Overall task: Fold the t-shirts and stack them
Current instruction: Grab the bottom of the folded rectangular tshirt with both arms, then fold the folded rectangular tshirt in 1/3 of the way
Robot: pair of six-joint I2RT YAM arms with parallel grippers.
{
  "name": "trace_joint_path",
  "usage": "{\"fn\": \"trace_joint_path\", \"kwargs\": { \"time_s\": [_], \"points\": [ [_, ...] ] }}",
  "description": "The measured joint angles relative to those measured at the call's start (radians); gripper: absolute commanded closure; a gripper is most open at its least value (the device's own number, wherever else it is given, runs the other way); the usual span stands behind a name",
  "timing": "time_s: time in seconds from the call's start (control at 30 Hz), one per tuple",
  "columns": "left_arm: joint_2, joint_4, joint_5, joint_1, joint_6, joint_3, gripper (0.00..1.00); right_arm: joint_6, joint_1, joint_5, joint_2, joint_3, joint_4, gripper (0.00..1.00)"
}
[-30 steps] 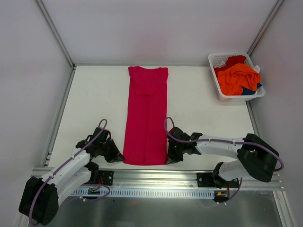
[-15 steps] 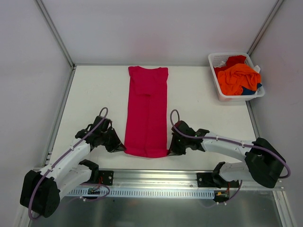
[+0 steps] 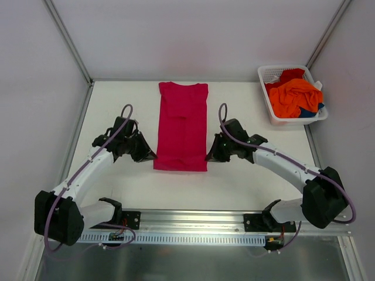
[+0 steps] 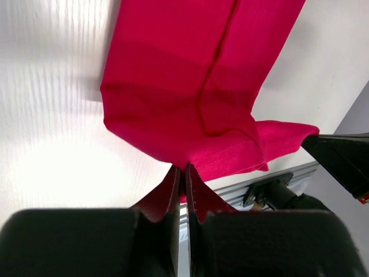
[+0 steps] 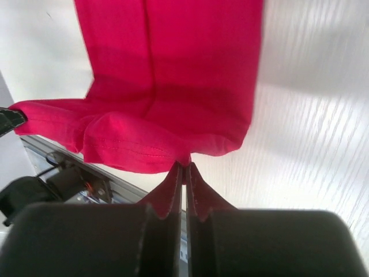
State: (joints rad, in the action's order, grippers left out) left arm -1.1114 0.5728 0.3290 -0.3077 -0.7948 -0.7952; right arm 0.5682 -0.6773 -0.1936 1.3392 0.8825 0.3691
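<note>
A magenta-pink t-shirt (image 3: pixel 182 124) lies as a long narrow strip down the middle of the table, its near end lifted and doubled back over itself. My left gripper (image 3: pixel 153 157) is shut on the hem's left corner (image 4: pixel 183 167). My right gripper (image 3: pixel 208 157) is shut on the hem's right corner (image 5: pixel 184 161). Both wrist views show the hem hanging from the pinched fingertips above the flat part of the shirt (image 4: pixel 196 63) (image 5: pixel 173 57). An orange t-shirt (image 3: pixel 295 96) lies in the basket on top of red (image 3: pixel 291 75) and blue (image 3: pixel 307 112) cloth.
The white slotted basket (image 3: pixel 270 109) stands at the table's back right corner. A metal rail (image 3: pixel 193 218) runs along the near edge with both arm bases on it. White walls with aluminium posts (image 3: pixel 67 41) close in the table on three sides.
Both grippers have carried the shirt's near hem away from the front edge toward the middle of the table, so the visible strip is now shorter. Both arms have stretched forward.
</note>
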Motion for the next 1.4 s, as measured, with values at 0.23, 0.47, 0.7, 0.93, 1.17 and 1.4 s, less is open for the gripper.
{"fn": "trace_joint_path", "kwargs": {
  "time_s": [0.23,0.47,0.7,0.93,1.17,1.4],
  "points": [
    [-0.178,0.0,-0.01,0.056,0.078,-0.184,1.0,-0.097,0.093,-0.05,0.13,0.192,0.035,0.99],
    [-0.326,-0.013,-0.015,0.083,0.128,-0.291,1.0,-0.145,0.135,-0.089,0.255,0.311,0.048,1.0],
    [-0.426,-0.019,0.01,0.12,0.153,-0.367,1.0,-0.176,0.169,-0.112,0.344,0.384,0.049,1.0],
    [-0.513,-0.045,0.031,0.126,0.164,-0.457,1.0,-0.192,0.217,-0.137,0.405,0.432,0.048,0.99],
    [-0.606,-0.065,0.036,0.126,0.182,-0.509,1.0,-0.214,0.231,-0.138,0.463,0.473,0.047,1.0],
    [-0.684,-0.071,0.036,0.126,0.186,-0.57,1.0,-0.238,0.245,-0.153,0.543,0.534,0.039,1.0]
  ]
}}
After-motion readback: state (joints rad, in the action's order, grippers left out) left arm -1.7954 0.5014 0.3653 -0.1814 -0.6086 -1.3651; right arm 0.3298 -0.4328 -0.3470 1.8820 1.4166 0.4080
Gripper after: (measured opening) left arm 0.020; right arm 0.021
